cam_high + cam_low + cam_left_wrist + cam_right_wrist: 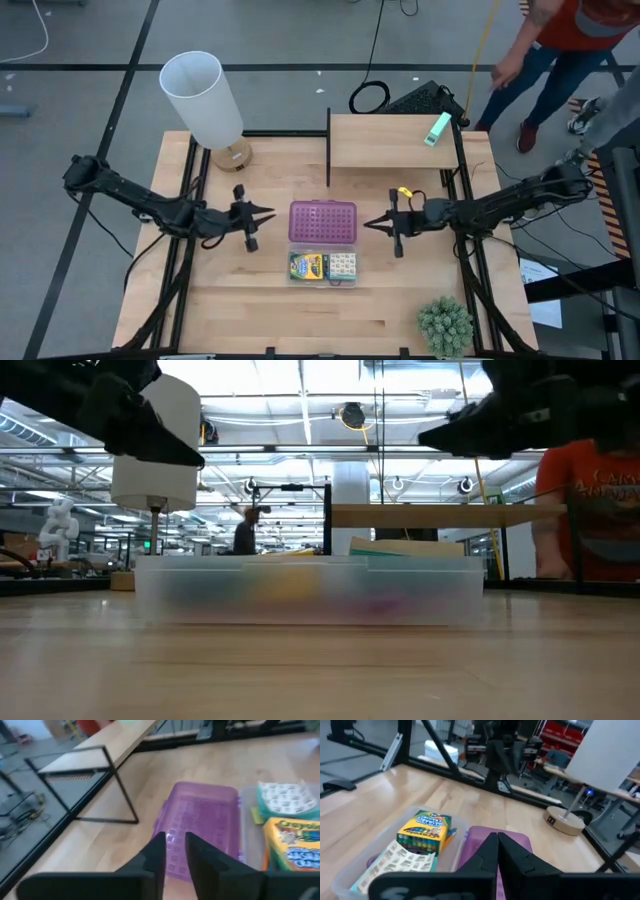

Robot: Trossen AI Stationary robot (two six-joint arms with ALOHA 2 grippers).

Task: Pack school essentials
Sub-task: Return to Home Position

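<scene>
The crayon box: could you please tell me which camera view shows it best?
The right wrist view: the crayon box lies near and unblocked in the clear case, its top and side showing. The left wrist view cuts it off at the frame edge, the high view shows it small, and the low view only a yellow blur.

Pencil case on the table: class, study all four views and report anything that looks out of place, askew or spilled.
Nothing is spilled or damaged. The clear case holds the crayon box and the patterned pack neatly; its purple studded lid lies open and flat. One oddity: a mint-green block sits alone at the edge of the raised wooden shelf.
</scene>
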